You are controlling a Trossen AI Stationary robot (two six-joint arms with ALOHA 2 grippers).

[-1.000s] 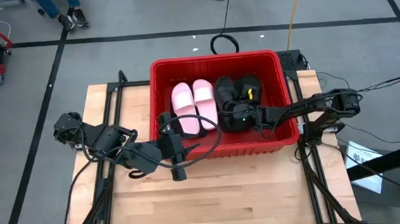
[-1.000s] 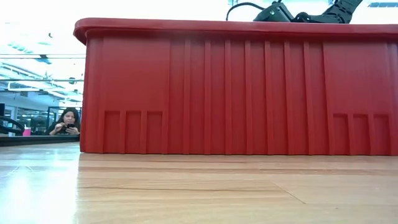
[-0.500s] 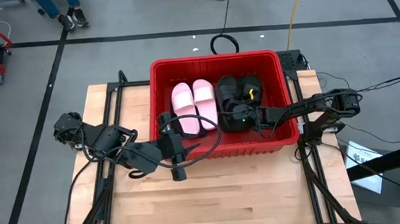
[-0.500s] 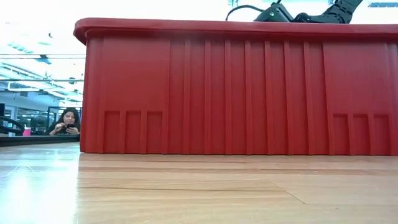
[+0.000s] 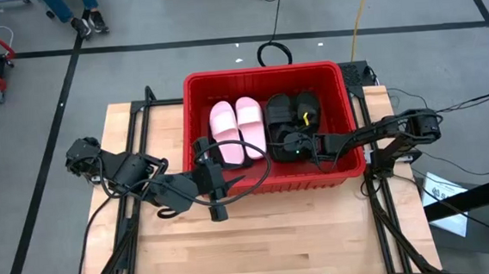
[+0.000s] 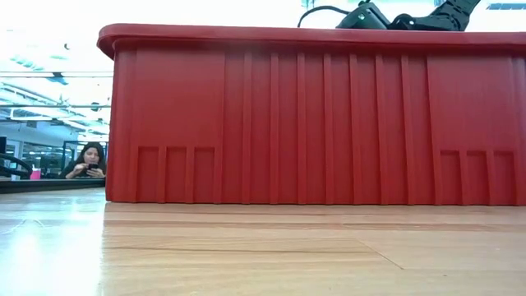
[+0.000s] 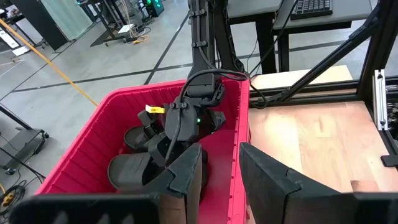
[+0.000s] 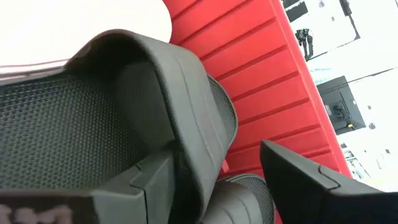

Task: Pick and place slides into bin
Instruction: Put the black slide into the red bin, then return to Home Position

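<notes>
The red bin [image 5: 350, 160] stands at the table's far middle. On its floor lie two pink slides [image 5: 238, 124] side by side at the left, and black slides [image 5: 293, 112] at the right. My right gripper [image 5: 295, 142] reaches into the bin from the right and stands open over the black slides. The raised strap [image 8: 180, 106] of one black slide passes between its fingers. My left gripper [image 7: 217, 177] is open at the bin's near wall [image 7: 244, 118], left of the middle. One finger is over the inside of the bin and the other over the outside. My right gripper has a black slide's strap [image 8: 186, 143] between its open fingers, close beside one finger [image 8: 146, 180]. I cannot tell whether that finger touches it. The slide lies on the other black slides in the bin.
The bin's high near wall [image 6: 312, 115] blocks the low view, and only my right arm [image 6: 370, 15] shows above its rim. Bare wooden tabletop [image 5: 269, 239] lies in front of the bin. A person [image 6: 89, 160] sits far off beyond the table.
The black slide under my right gripper has settled lower and flatter among the other black slides in the bin. My left arm has kept still.
</notes>
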